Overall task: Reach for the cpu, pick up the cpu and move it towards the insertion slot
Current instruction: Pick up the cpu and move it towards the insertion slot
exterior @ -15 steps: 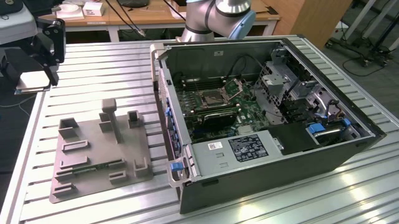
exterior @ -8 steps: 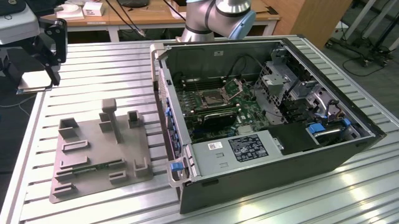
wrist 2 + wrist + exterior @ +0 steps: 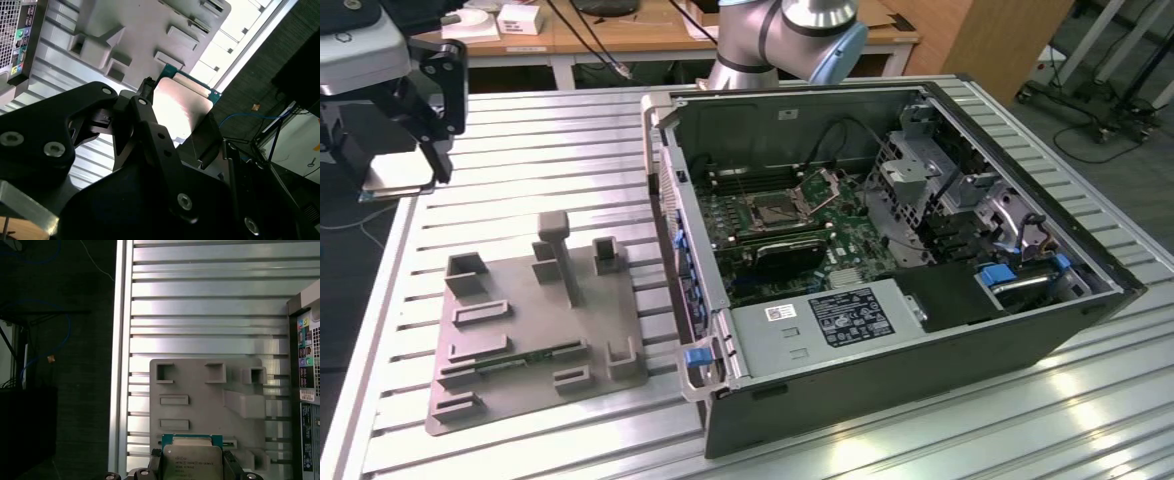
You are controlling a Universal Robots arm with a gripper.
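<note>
Between the fingers [image 3: 232, 466], the cpu [image 3: 192, 463].

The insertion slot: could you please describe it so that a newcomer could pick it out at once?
Find the open computer case on the exterior view's right, with the green motherboard inside. Near the board's middle lies the insertion slot, a square silver frame with a dark centre and a raised metal flap, unlike the long narrow memory slots beside it.
</note>
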